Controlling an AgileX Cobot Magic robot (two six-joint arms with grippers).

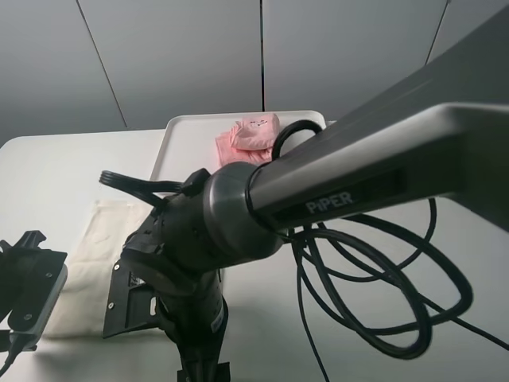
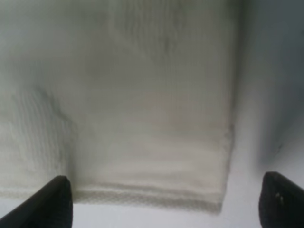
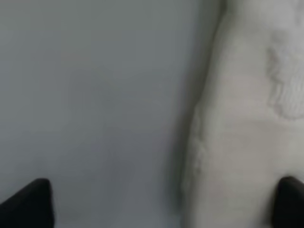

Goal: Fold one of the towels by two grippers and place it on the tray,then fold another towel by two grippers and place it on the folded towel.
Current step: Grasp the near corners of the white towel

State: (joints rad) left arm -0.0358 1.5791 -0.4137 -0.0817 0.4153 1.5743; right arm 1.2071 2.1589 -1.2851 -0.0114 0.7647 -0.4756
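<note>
- The left gripper (image 2: pixel 166 206) is seen spread to its full width, with nothing held between its jaws.
- 1 black fingertip (image 2: pixel 53 203) is set at the hem of the cream towel (image 2: pixel 142 118). The other is placed over the bare table (image 2: pixel 270 71) past the towel's side edge, so that a corner of the towel is straddled.
- The right gripper (image 3: pixel 159 206) is likewise held wide apart and empty. An edge of the cream towel is seen running between its 2 fingertips, with 1 over bare table and 1 over the cloth.
- Whether either gripper touches the cloth cannot be told, as both wrist views are blurred.
- In the high view the cream towel is laid flat and unfolded near the table's front-left corner. Its right part is hidden behind the right arm (image 1: pixel 358 183).
- In that view the left gripper is placed at the table's front-left corner, at the towel's left edge.
- The pink towel (image 1: pixel 253 135) is found as a small folded bundle on the far half of the tray (image 1: pixel 187 143).
- The tray is set at the middle of the table's back edge, with its near-left corner near the cream towel's far edge.
- The right arm is marked PiPER and is stretched from the upper right of the high view down to its lower middle. Black cables (image 1: pixel 382 294) are hung in loops beneath it, above the table's right half.
</note>
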